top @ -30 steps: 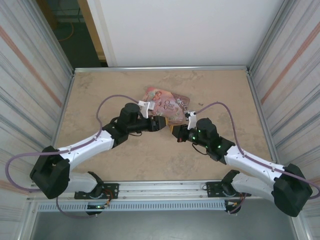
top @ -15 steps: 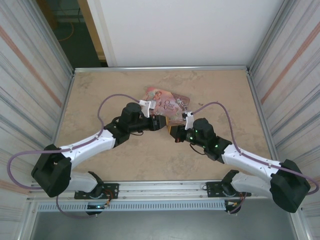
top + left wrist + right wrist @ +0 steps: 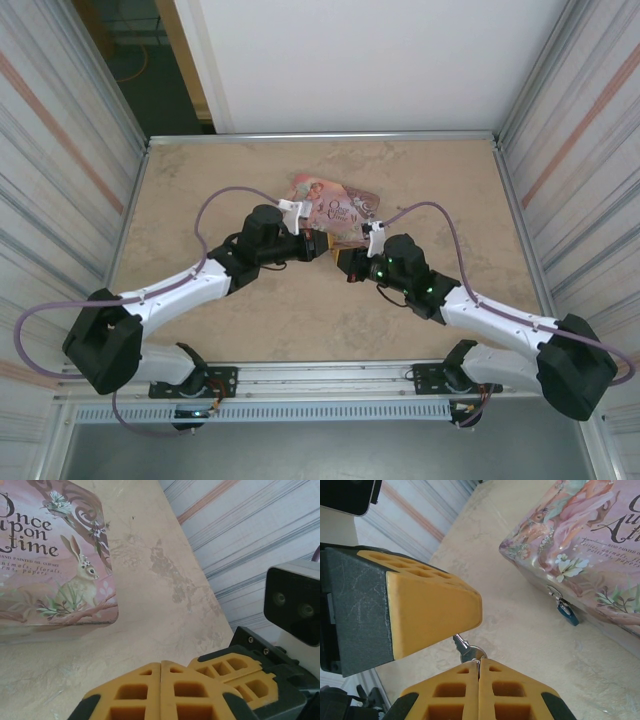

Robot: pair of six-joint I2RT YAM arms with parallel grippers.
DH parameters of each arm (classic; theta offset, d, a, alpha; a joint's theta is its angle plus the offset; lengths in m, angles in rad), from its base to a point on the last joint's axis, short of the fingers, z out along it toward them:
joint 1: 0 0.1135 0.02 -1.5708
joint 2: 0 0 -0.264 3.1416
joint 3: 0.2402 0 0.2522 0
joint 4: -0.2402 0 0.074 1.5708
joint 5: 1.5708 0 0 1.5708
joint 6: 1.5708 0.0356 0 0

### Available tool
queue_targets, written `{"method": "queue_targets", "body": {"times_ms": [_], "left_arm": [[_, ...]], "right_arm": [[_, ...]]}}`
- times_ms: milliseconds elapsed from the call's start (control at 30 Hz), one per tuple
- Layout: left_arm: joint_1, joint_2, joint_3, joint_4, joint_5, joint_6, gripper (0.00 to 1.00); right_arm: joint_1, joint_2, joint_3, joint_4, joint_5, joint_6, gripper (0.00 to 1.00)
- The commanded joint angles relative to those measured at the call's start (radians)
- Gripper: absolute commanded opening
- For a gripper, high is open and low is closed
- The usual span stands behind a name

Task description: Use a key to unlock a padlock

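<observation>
The key (image 3: pixel 470 651) is a small silvery one, and my right gripper (image 3: pixel 479 664) is shut on its round head. Its blade points up and left and ends behind a yellow finger (image 3: pixel 427 607) of my left gripper. Whether that gripper pinches the blade is hidden. In the left wrist view my left gripper (image 3: pixel 160 666) is shut, with the right gripper's fingers (image 3: pixel 235 672) just beside it. The blue padlock (image 3: pixel 567 612) hangs from the hasp on the pink tin's (image 3: pixel 580 545) front wall, off to the right of the key. From above, both grippers (image 3: pixel 322 247) (image 3: pixel 346 264) meet tip to tip in front of the tin (image 3: pixel 335 208).
The pink illustrated tin (image 3: pixel 50 555) lies flat on the beige table (image 3: pixel 300 310), close behind both grippers. Striped side walls (image 3: pixel 60 180) enclose the table left and right. A metal rail (image 3: pixel 320 375) runs along the near edge by the arm bases.
My left gripper's jaws have gone from partly open to shut. The right gripper has edged left with the key until it meets the left gripper's tips.
</observation>
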Motion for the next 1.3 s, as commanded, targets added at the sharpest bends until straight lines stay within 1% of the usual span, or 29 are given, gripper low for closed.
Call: {"method": "queue_targets", "body": {"times_ms": [0,100,200,233,333,433,533,633,700,767,833,1000,1200,1267], "left_arm": [[-0.006,-0.019,0.035,-0.028,-0.006,0.032,0.00],[-0.006,-0.038,0.042,-0.060,-0.015,0.054,0.00],[-0.001,-0.065,0.046,-0.090,-0.013,0.086,0.00],[0.005,-0.077,0.046,-0.099,-0.001,0.098,0.00],[0.041,-0.116,0.036,-0.113,0.056,0.125,0.00],[0.088,-0.155,0.031,-0.136,0.138,0.153,0.00],[0.123,-0.185,0.039,-0.175,0.217,0.194,0.00],[0.137,-0.206,0.041,-0.194,0.276,0.237,0.00],[0.144,-0.214,0.036,-0.191,0.308,0.248,0.00],[0.147,-0.217,0.035,-0.181,0.333,0.250,0.00],[0.147,-0.213,0.035,-0.177,0.343,0.251,0.00],[0.147,-0.206,0.028,-0.160,0.346,0.237,0.00],[0.147,-0.200,0.025,-0.163,0.339,0.225,0.00],[0.147,-0.202,0.021,-0.163,0.334,0.226,0.00]], "right_arm": [[0.007,0.007,0.030,0.048,0.024,0.022,0.00],[0.004,0.006,0.031,0.047,0.004,0.020,0.00],[-0.019,-0.001,0.033,0.037,-0.056,0.012,0.12],[-0.032,-0.007,0.032,0.036,-0.084,0.010,0.18],[-0.076,-0.032,0.015,0.052,-0.175,0.008,0.31],[-0.123,-0.056,-0.039,0.190,-0.290,0.036,0.43],[-0.156,-0.067,-0.071,0.309,-0.377,0.075,0.53],[-0.156,-0.056,-0.060,0.345,-0.440,0.072,0.61],[-0.151,-0.037,-0.047,0.358,-0.467,0.071,0.64],[-0.140,-0.013,-0.034,0.370,-0.473,0.071,0.65],[-0.125,0.018,-0.013,0.371,-0.478,0.063,0.63],[-0.097,0.093,0.029,0.380,-0.484,0.057,0.55],[-0.079,0.157,0.054,0.397,-0.486,0.068,0.45],[-0.076,0.171,0.057,0.406,-0.490,0.074,0.43]]}}
